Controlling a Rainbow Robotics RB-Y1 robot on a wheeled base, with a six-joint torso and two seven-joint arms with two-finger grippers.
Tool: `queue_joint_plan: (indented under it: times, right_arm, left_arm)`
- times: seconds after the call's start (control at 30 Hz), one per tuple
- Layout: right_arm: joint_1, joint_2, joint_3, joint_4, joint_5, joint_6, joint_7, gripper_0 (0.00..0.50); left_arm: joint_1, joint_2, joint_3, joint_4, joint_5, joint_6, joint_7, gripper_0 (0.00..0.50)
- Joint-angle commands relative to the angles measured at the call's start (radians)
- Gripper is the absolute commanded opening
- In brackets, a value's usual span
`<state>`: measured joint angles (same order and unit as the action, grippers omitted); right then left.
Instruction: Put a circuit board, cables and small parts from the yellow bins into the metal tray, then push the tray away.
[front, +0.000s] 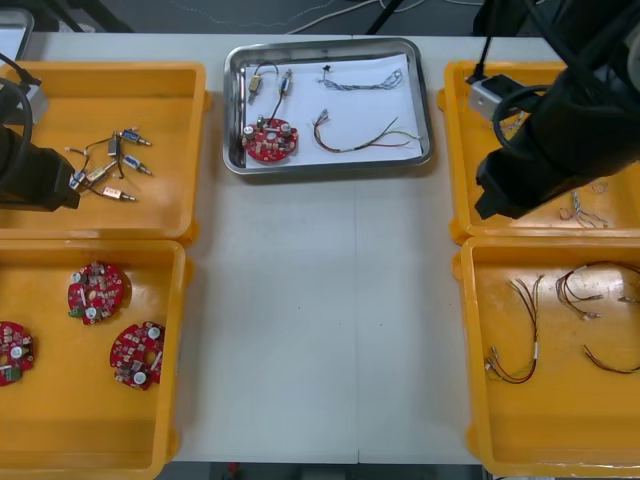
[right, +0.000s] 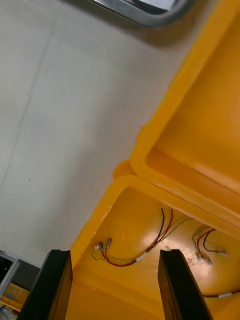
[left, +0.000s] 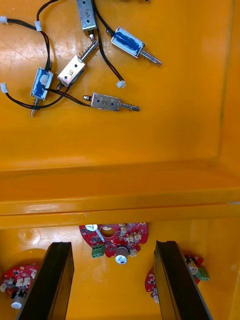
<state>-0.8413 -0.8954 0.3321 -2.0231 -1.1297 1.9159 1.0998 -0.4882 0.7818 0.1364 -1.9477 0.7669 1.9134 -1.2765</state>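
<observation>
Front view — tray (front: 330, 166) holds board (front: 271, 140), cables (front: 362, 137), parts (front: 270, 83).

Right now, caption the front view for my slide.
Metal tray holding circuit board, cables and small metal parts; left pincer and right pincer hover over the yellow bins.

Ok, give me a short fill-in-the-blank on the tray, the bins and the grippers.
1. The shiny metal tray holds ___ round red circuit board.
2. The near left yellow bin holds ___ more boards.
3. Small metal parts in the far left yellow bin trail ___ cables.
4. The left gripper, over the left bins' shared rims, and the right gripper, over the near right yellow bin, have fingers ___ (open or shut).

Missing: one; three; black; open.
</observation>
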Motion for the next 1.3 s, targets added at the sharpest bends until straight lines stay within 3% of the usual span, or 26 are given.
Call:
queue_joint_plan:
  times: [0.03, 0.3, 0.7, 0.93, 1.3]
  right_arm:
    - [0.103, -0.082, -0.125, -0.045, -0.019, 0.004, -0.087, 0.5]
    - [0.255, -0.126, -0.277, -0.054, -0.033, 0.004, -0.184, 0.5]
    - [0.501, -0.128, -0.516, -0.131, 0.024, 0.004, -0.176, 0.5]
    - [0.571, -0.126, -0.548, -0.144, 0.065, 0.004, -0.158, 0.5]
    - [0.613, -0.066, -0.551, -0.143, 0.139, -0.006, -0.118, 0.5]
  left_arm:
    - [0.013, 0.042, 0.029, -0.033, 0.006, 0.006, -0.053, 0.47]
    - [0.013, 0.042, 0.029, -0.033, 0.006, 0.006, -0.053, 0.472]
    - [0.013, 0.042, 0.029, -0.033, 0.006, 0.006, -0.053, 0.471]
    - [0.013, 0.042, 0.029, -0.033, 0.006, 0.006, -0.053, 0.471]
    - [0.013, 0.042, 0.029, -0.033, 0.006, 0.006, -0.053, 0.471]
